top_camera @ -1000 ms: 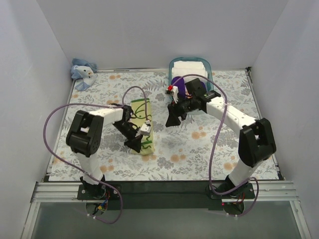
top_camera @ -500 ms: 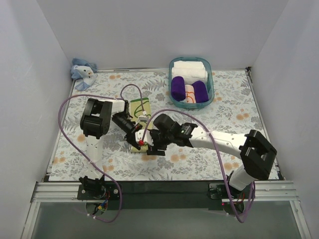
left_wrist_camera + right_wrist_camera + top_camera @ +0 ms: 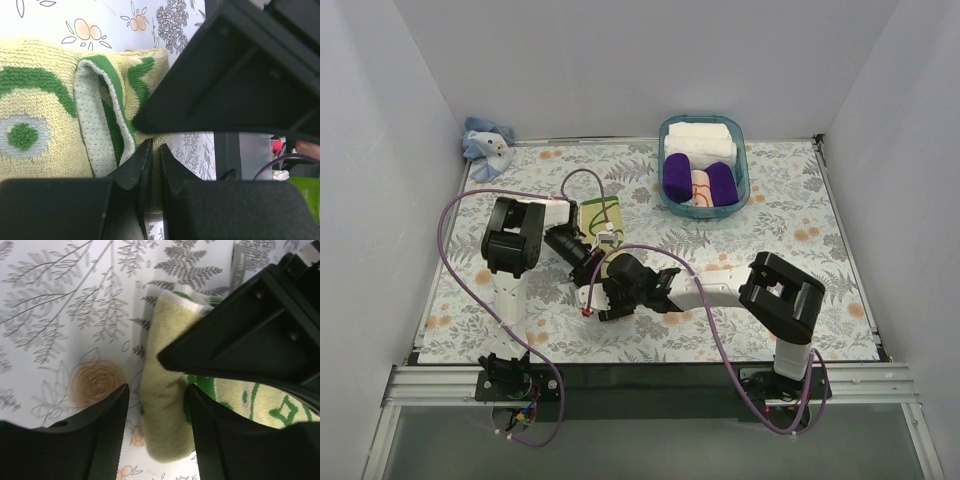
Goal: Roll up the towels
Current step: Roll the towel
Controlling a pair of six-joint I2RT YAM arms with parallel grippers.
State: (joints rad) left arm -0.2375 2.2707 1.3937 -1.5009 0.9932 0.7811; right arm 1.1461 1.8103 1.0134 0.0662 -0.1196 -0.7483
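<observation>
The pale yellow-green towel with green swirls lies left of the table's middle, and its near end is folded up. My left gripper is shut on a fold at that towel's near edge, pinched between the fingertips. My right gripper has come in beside it. In the right wrist view its jaws stand open astride the towel's thick rolled edge, with a gap on the left side. The light blue towel lies crumpled in the back left corner.
A teal basket at the back centre holds purple rolls and white folded towels. Purple cables loop off both arms over the flowered tablecloth. White walls close in the table on three sides.
The right arm has moved down to the towel's near end, beside the left gripper. The left arm has turned its gripper and kept its hold.
</observation>
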